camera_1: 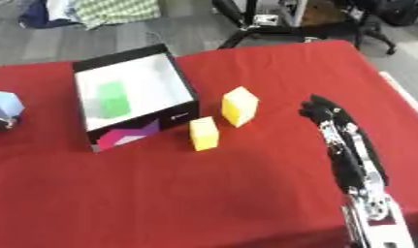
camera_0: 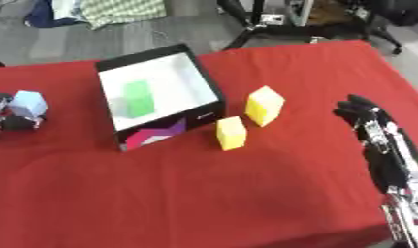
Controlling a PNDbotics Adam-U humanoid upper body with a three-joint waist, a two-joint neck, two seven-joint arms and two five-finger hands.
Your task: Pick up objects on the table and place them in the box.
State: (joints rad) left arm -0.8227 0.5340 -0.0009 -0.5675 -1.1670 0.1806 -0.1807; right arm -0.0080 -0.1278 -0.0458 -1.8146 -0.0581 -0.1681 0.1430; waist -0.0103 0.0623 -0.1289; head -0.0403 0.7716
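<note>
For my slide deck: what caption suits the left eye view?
Left hand holds a pale blue block; two yellow blocks await beside the box.

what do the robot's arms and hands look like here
The right hand has black fingers; behind it runs a slim black forearm with silver metal parts and a silvery-white joint near the bottom edge. Of the left hand, only dark fingers with small metallic bits show.

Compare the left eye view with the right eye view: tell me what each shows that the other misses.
The left eye view shows more of the left hand at the left edge, curled round a pale blue block. The right eye view shows more of the table's right edge with floor beyond. Both share the box with a green block inside, two yellow blocks on the red cloth, and the right hand, empty.
</note>
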